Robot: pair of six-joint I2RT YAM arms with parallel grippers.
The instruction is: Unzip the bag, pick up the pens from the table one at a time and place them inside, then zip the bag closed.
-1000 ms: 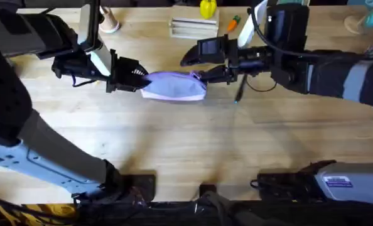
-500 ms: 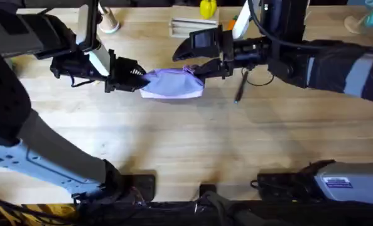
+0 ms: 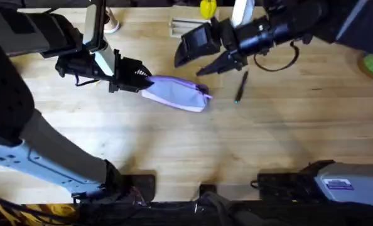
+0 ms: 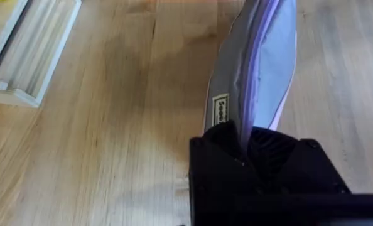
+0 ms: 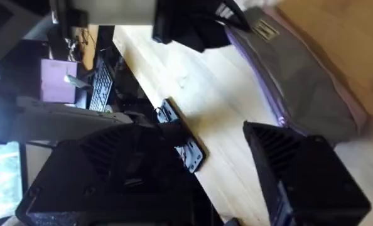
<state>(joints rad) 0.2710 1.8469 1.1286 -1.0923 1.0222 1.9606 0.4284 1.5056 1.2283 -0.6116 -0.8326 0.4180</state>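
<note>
bag [image 3: 176, 93]: 1 | pen [image 3: 240, 86]: 1 | rack [image 3: 188, 26]: 1

Lavender-purple bag [image 3: 176, 93], paler trim. Black left gripper [image 3: 142, 78]. Light wooden table [image 3: 193, 141], plank grain. Dark pen [image 3: 240, 86].

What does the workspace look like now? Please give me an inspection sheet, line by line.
Surface: wooden table, bare in front.
Job's things: purple bag lying tilted; one dark pen beside it on the table.
Clutter: white slatted rack, yellow object at far edge.
Grippers: left claw shut on the bag's end; right claw open, empty, near the bag's other end.
Cables: black cable looping under right arm.
Surroundings: keyboard beyond the table edge.
</note>
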